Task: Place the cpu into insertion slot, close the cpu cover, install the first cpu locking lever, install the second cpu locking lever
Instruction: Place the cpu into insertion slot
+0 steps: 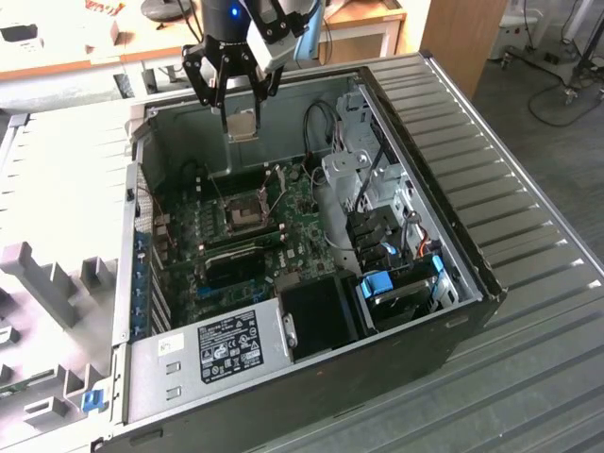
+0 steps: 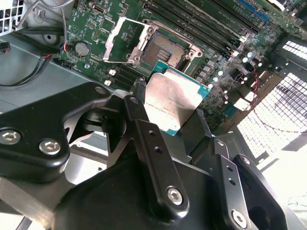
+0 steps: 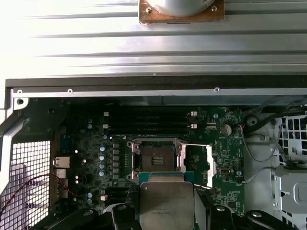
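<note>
The cpu [image 2: 175, 103] is a small flat square with a dull silver-tan metal top and a thin blue-green rim of board showing round its edges. It faces the second wrist view top side up, with faint print on the metal. The claw [image 1: 243, 121] is closed on it only as far as the chip's width. One black finger [image 2: 138, 103] presses one edge and the other presses the opposite edge, so the chip hangs pinched between them.

From where I stand, the chip is up in the air over the far side of the open computer case [image 1: 444, 236], well clear of the motherboard [image 1: 189, 236] below. The case lies on its side on a ribbed metal table [image 1: 528, 170].

Down on the board, the insertion slot [image 3: 156, 158] sits bare, a black frame round a dark centre. The cpu cover [image 3: 209, 165] is swung open beside it, a thin grey metal frame with a big square window.
</note>
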`<state>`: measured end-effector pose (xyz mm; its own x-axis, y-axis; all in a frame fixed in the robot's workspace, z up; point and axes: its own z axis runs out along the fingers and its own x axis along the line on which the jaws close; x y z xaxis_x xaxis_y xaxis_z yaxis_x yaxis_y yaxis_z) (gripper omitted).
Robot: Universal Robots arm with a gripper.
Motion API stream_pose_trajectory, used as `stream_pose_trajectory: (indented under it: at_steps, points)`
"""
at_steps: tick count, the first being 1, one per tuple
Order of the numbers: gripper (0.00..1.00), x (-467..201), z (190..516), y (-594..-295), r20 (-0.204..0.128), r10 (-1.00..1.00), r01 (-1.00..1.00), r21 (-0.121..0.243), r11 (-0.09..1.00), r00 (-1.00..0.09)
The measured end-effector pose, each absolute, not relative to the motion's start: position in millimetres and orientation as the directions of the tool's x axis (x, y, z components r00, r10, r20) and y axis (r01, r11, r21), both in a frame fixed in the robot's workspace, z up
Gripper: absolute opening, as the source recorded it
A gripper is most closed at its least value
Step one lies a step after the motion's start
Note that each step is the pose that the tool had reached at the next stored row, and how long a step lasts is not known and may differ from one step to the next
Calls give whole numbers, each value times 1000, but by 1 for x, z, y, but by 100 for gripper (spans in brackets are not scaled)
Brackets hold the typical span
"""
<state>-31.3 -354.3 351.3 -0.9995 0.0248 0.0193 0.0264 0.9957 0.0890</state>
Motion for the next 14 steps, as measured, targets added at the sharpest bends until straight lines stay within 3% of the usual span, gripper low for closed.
stream_pose_trajectory:
  at_steps: [14]
  points:
    - [54, -31, 346, -354, 19, 25, 26, 89, 996, -1000]
